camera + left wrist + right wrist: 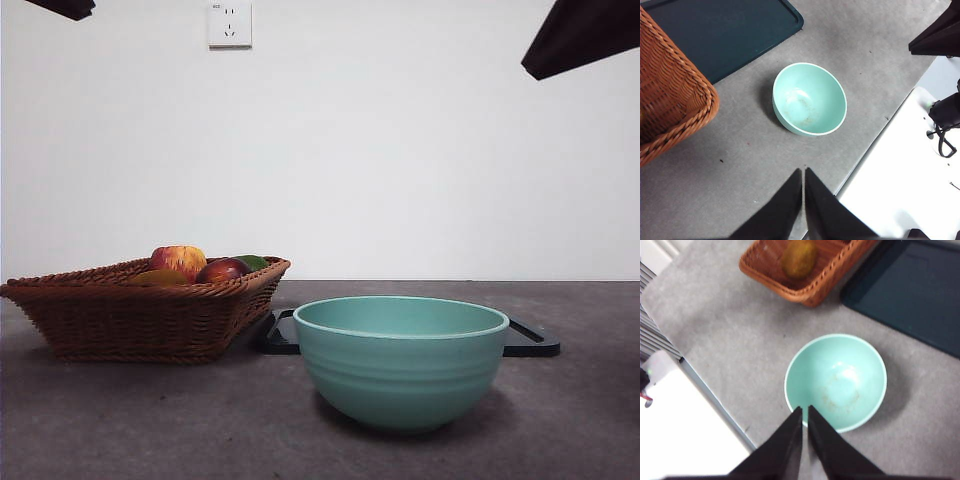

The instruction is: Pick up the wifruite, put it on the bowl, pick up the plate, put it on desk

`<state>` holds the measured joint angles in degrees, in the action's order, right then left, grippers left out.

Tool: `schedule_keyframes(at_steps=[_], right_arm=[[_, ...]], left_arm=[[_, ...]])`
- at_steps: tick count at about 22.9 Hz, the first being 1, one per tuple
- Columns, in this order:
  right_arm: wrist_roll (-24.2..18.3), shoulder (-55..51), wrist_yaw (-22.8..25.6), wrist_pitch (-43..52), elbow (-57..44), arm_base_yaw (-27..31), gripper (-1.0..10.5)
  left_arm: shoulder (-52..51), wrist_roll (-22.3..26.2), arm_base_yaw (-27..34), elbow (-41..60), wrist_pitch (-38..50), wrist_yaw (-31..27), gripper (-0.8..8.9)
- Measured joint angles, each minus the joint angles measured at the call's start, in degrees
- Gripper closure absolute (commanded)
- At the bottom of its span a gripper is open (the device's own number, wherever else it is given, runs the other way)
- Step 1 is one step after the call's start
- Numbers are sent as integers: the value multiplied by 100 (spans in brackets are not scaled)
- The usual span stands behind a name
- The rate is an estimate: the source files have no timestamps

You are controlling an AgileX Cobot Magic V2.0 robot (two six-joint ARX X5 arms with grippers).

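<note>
Front view: bowl (401, 360) nearest, empty, standing on the desk (150, 420); dark tray (530, 340) behind it at 12 o'clock, wicker basket (140, 310) at 9–10 o'clock holding the wifruite (158, 277), apple (180, 260) and a dark red fruit (222, 270). Left wrist view: left gripper (803, 175) aloft, jaws pressed together, empty. Right wrist view: right gripper (805, 412) likewise closed over the bowl's rim; wifruite at 12 o'clock. Step one not yet begun; next, a gripper must open and descend into the basket.
</note>
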<state>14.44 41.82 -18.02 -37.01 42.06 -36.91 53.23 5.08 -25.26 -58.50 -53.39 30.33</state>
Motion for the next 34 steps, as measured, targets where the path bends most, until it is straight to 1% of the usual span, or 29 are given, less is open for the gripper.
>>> schedule_keyframes(at_steps=[12,16,19,22,25,28,31,34], right_arm=[[0,0,0,83,0,0,937],[0,0,0,83,0,0,936],[0,0,0,83,0,0,937],[0,0,0,83,0,0,936],[0,0,0,83,0,0,936],[0,0,0,83,0,-2,937],[0,0,0,83,0,0,936],[0,0,0,83,0,0,937]], left_arm=[[-39,0,0,0,13,0,806],[-238,20,37,4,612,-24,806],[-697,184,417,24,1755,-358,806],[-1338,243,1043,63,2881,-660,806],[-2061,267,1707,332,3187,-1346,806],[-2699,284,2107,807,3340,-1958,806],[-3265,291,2378,1384,3486,-2275,806],[-3827,289,2583,1958,3670,-2302,806]])
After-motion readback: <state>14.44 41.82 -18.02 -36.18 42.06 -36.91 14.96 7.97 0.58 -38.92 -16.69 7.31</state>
